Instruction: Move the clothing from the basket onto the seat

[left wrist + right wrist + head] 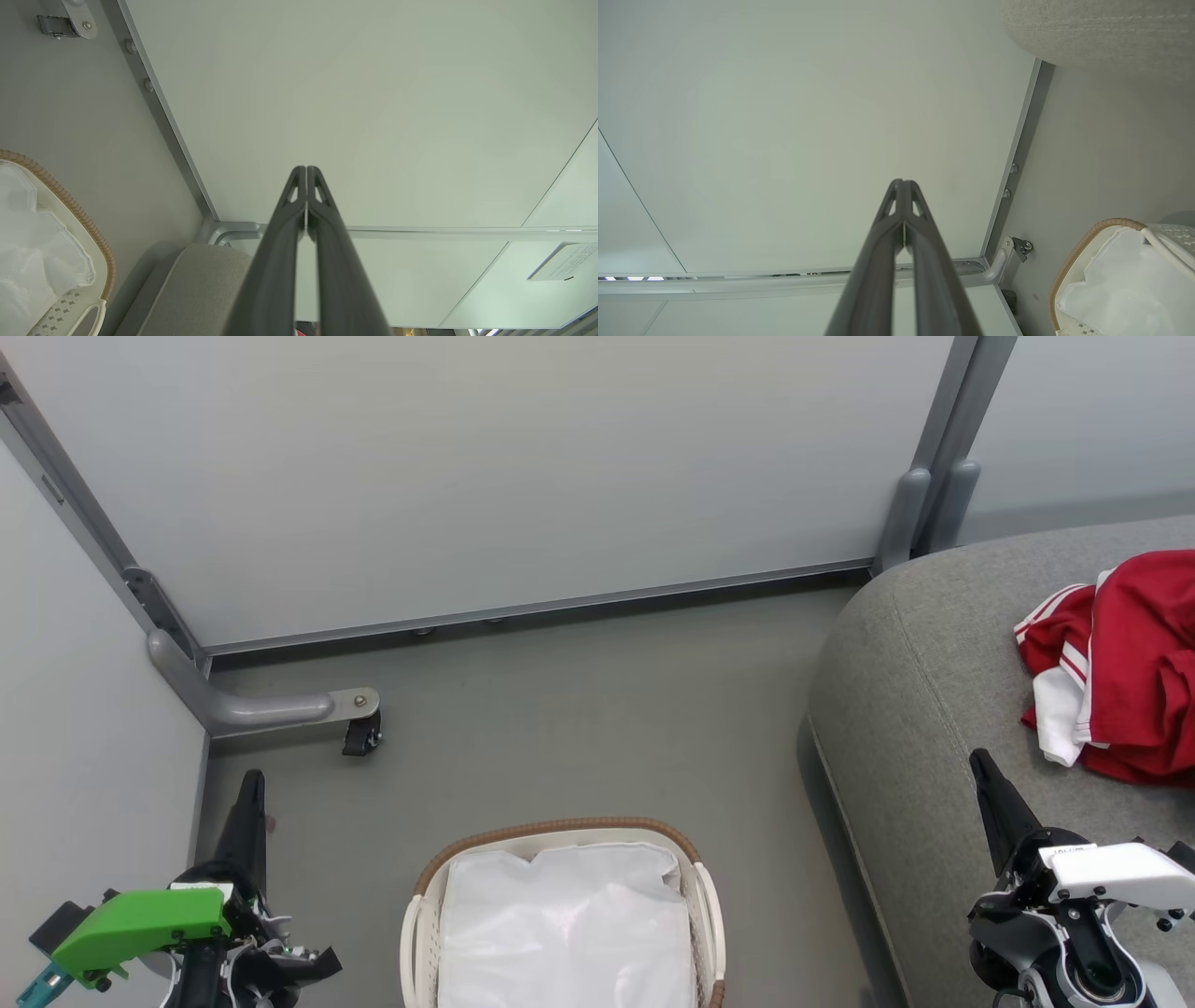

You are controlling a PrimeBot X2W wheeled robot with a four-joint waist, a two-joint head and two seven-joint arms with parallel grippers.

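Observation:
Red clothing [1134, 663] with white panels and stripe trim lies bunched on the grey seat [915, 709] at the right. The white basket [560, 835] with its brown woven rim stands on the floor at bottom centre, showing just its white lining [569, 924]. My left gripper [250, 784] is shut and holds nothing, left of the basket. My right gripper [980, 763] is shut and holds nothing, over the seat's front part, left of the clothing. The wrist views show each pair of fingertips pressed together: the left gripper [306, 170], the right gripper [903, 183].
Pale partition panels [485, 476] with grey frames close off the back and left. A grey foot with a black caster [362, 735] juts onto the floor at the left. Open grey floor [597, 709] lies between basket, wall and seat.

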